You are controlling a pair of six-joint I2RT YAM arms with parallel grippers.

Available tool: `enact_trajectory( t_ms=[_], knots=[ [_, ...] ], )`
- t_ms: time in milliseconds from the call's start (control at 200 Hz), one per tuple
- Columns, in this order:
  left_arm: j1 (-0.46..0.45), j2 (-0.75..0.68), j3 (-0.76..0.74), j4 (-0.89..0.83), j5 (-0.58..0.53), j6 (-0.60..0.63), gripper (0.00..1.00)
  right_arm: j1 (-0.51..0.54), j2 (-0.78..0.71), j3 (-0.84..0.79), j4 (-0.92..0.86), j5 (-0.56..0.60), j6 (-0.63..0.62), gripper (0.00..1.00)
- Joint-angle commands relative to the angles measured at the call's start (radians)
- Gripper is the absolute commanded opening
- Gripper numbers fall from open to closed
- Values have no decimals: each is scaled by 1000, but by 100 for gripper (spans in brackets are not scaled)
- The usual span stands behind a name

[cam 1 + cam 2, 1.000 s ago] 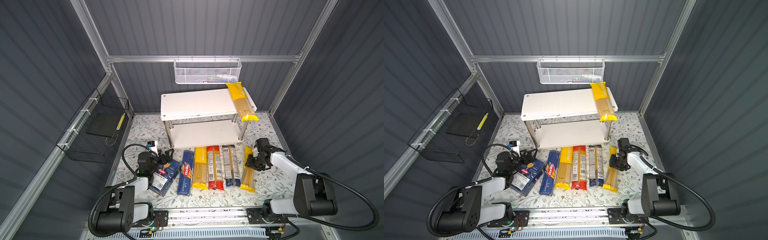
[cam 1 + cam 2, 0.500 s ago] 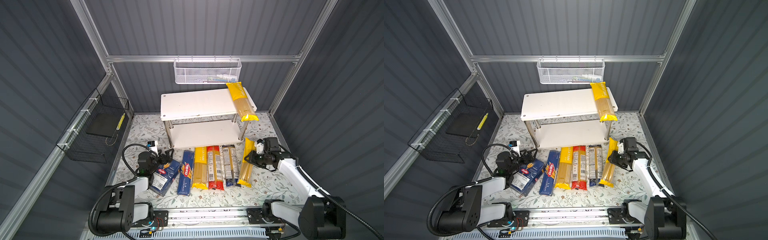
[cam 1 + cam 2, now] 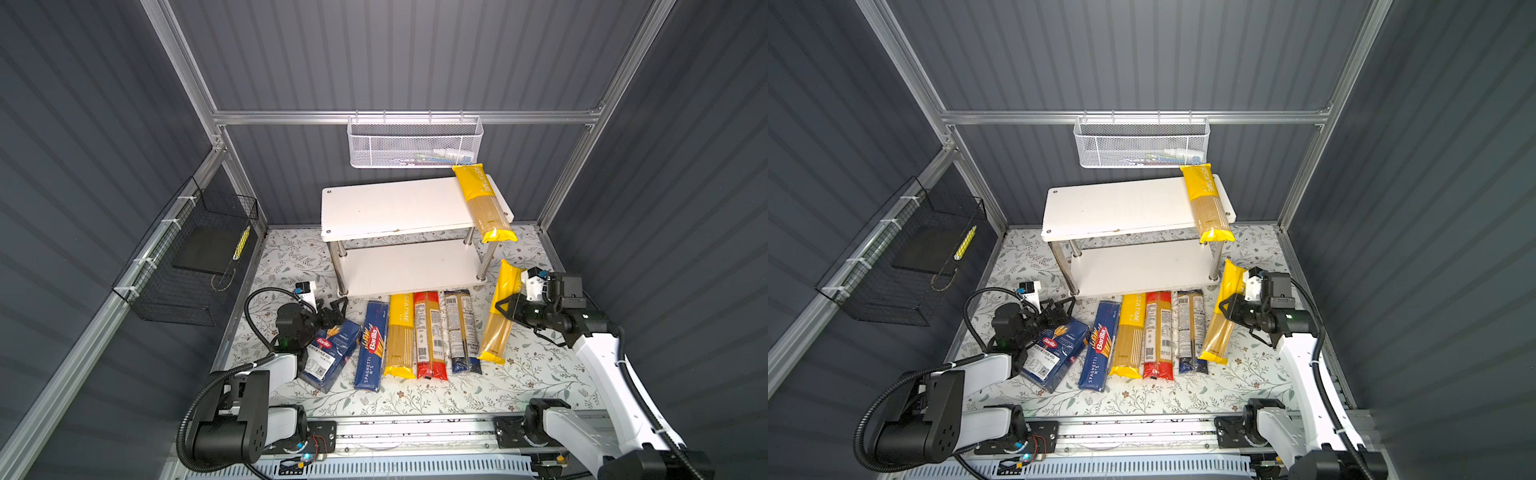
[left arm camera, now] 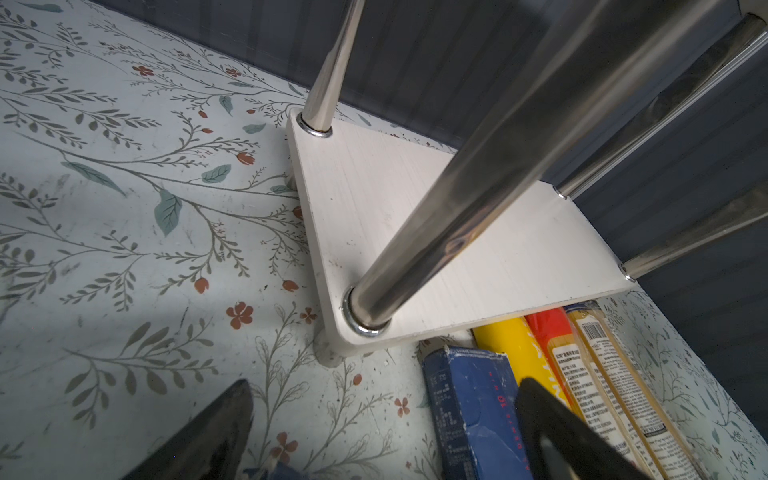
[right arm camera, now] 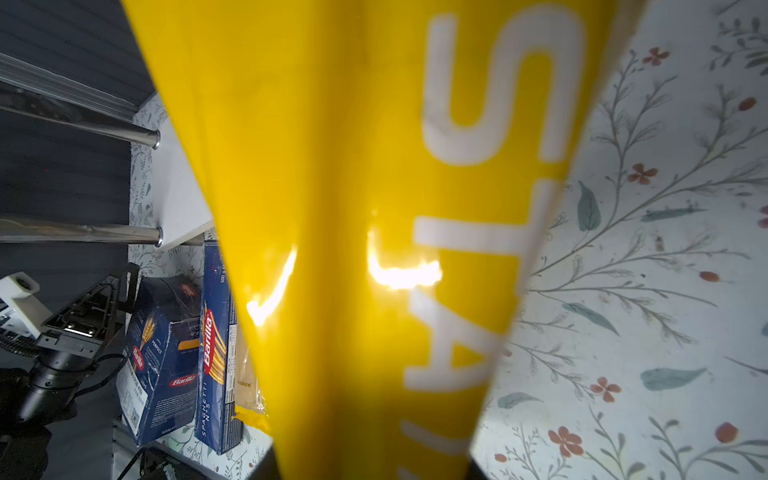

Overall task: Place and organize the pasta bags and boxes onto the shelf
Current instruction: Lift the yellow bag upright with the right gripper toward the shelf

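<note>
R gripper clamped on yellow bag nr its far end: lift till near end clears, lay on shelf left of shelved bag; L gripper released.

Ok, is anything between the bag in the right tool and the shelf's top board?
The held bag looks free to reach most of the top board; only another yellow bag lies across its right end, overhanging the front edge.
</note>
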Motion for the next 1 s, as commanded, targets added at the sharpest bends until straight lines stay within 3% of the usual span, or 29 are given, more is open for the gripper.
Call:
enact_trajectory(
  t_ms=[0, 230, 560, 996],
  knots=[
    [-19, 24, -4, -76, 28, -10, 99, 0, -32, 85, -1, -19, -14, 2],
    [-21, 23, -3, -76, 26, -11, 99, 0, -58, 176, -65, -77, -31, 2],
    [-22, 26, -2, -77, 26, -9, 99, 2, -150, 257, -144, -40, -58, 2],
    [-25, 21, -4, -76, 24, -8, 99, 3, -94, 485, -236, -10, -82, 2]
  ],
)
